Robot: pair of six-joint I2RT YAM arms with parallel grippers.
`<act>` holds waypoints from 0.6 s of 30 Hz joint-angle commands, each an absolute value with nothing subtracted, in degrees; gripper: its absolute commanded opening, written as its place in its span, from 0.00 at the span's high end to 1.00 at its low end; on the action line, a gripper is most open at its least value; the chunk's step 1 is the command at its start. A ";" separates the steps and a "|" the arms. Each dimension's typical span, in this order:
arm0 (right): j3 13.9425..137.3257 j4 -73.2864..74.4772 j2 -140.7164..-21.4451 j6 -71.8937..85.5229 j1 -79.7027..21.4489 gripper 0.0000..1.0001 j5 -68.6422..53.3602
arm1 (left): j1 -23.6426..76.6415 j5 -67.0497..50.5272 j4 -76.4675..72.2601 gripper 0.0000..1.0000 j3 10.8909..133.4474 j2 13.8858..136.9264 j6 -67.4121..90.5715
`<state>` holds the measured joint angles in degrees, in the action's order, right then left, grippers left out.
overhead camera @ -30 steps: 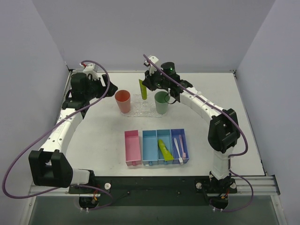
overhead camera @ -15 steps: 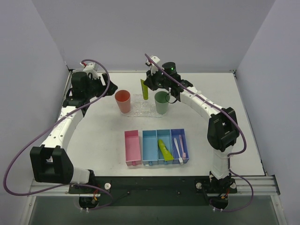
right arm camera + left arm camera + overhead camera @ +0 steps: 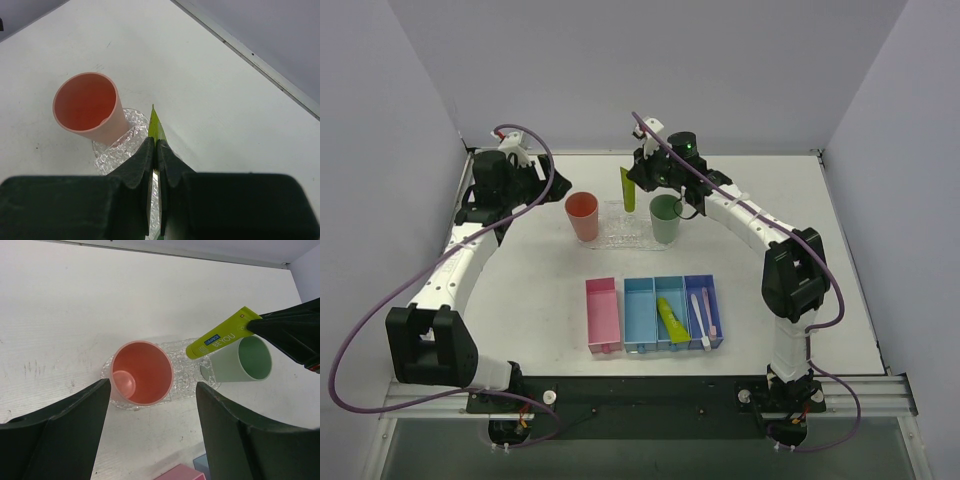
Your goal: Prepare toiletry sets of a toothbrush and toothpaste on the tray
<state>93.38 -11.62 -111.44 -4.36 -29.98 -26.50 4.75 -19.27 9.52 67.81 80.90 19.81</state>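
At the far side of the counter point(image 3: 520, 290), the right claw point(image 3: 155, 147) is pinched narrow on one toothpaste point(image 3: 155, 127), its fingers pressed flat against both faces of the tube's upper end. The tube sticks out past the fingertips and hangs nearly upright. Its lower end is over the back part of the tray point(image 3: 189, 371), between the pink cup point(image 3: 142, 372) and the green cup point(image 3: 247, 360). The pink cup stands on the tray's left end. The green cup is at the tray's right end, but I cannot tell if it is on the tray or just beside it. The left claw point(image 3: 151, 390) is spread wide and holds nothing, looking down on the pink cup from the left, well apart from the tube. Nearer the arms, a row of pink and blue bins point(image 3: 603, 318) holds the second toothpaste point(image 3: 671, 319) in one blue compartment and both toothbrushes point(image 3: 701, 318) in the rightmost one.
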 commanded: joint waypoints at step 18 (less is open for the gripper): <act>92.11 -17.66 -112.41 -4.48 -29.53 1.00 -29.36 | 3.78 -20.74 5.36 0.21 70.05 81.12 20.92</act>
